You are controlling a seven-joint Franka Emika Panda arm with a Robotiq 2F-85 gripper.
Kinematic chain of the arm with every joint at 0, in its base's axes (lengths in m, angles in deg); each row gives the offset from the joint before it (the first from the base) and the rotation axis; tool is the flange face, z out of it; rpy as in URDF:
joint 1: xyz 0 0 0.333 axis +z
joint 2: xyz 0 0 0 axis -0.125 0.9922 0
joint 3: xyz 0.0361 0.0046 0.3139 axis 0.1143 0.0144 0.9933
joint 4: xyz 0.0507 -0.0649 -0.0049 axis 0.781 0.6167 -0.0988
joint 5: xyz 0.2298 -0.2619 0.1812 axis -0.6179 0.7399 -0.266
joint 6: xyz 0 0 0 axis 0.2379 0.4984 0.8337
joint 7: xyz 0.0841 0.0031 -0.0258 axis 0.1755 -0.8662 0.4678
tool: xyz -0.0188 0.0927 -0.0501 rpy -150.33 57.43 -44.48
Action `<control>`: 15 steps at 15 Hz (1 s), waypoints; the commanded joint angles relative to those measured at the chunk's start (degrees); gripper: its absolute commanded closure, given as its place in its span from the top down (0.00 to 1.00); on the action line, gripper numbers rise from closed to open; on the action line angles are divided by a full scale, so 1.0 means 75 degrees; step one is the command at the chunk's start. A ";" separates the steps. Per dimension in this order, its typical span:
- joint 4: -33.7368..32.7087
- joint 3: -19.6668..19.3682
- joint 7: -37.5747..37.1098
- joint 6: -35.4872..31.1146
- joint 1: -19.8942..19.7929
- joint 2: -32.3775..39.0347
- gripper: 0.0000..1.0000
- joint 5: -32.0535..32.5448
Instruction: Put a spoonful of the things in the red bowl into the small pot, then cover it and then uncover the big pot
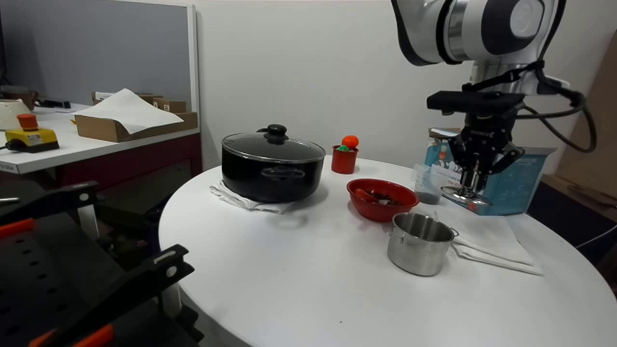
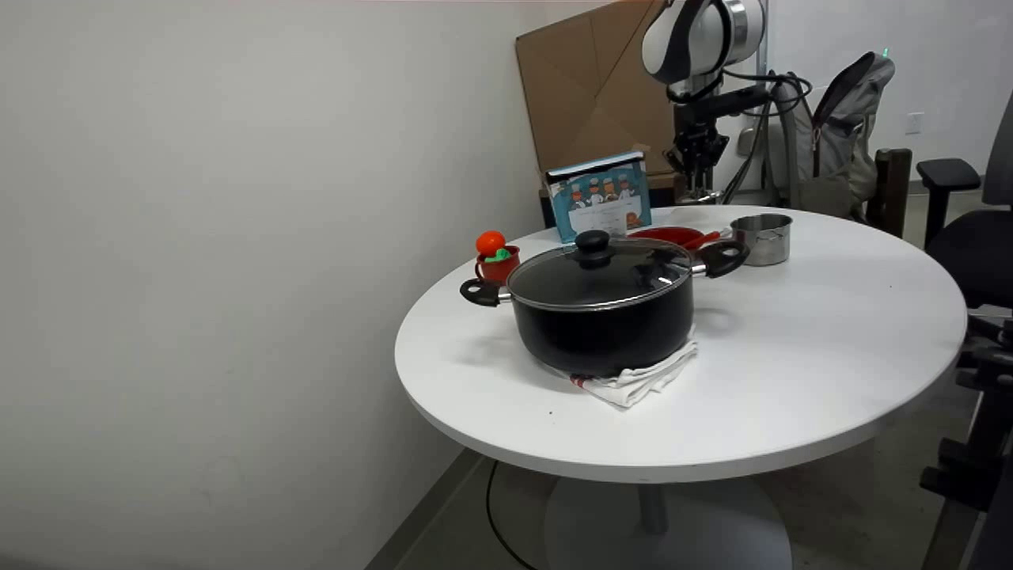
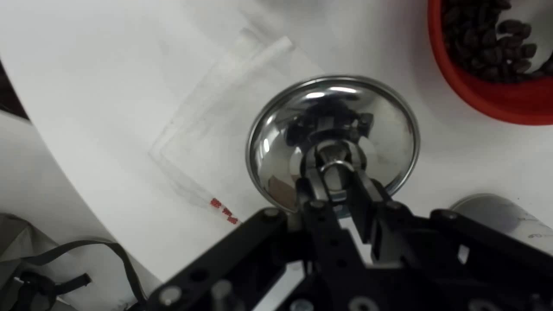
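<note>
My gripper (image 1: 471,187) is shut on the knob of a small steel lid (image 3: 276,125). The lid hangs over the table beside a folded white cloth; it also shows in an exterior view (image 1: 465,196). The small pot (image 1: 418,250) stands uncovered on the table, in front of the lid. The red bowl (image 1: 370,211) stands behind it with dark beans and a red-orange utensil inside; its rim shows in the wrist view (image 3: 497,101). The big pot (image 1: 267,178) has its glass lid (image 1: 248,145) on and also shows in an exterior view (image 2: 601,340).
The white cloth (image 1: 491,241) lies under and beside the lid. A translucent cup (image 1: 426,185) and a blue box (image 1: 513,185) stand near the gripper. A red mug (image 1: 343,162) holds an orange ball and a green item. Another cloth (image 1: 246,200) lies under the big pot.
</note>
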 commanded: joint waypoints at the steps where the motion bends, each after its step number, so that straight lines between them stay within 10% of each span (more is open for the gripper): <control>1: 0.1829 -0.0055 0.0542 0.0007 0.0043 -0.1488 0.11 0.0138; 15: 0.6772 -0.0586 0.0485 -0.2286 0.0864 -0.4145 0.10 0.1603</control>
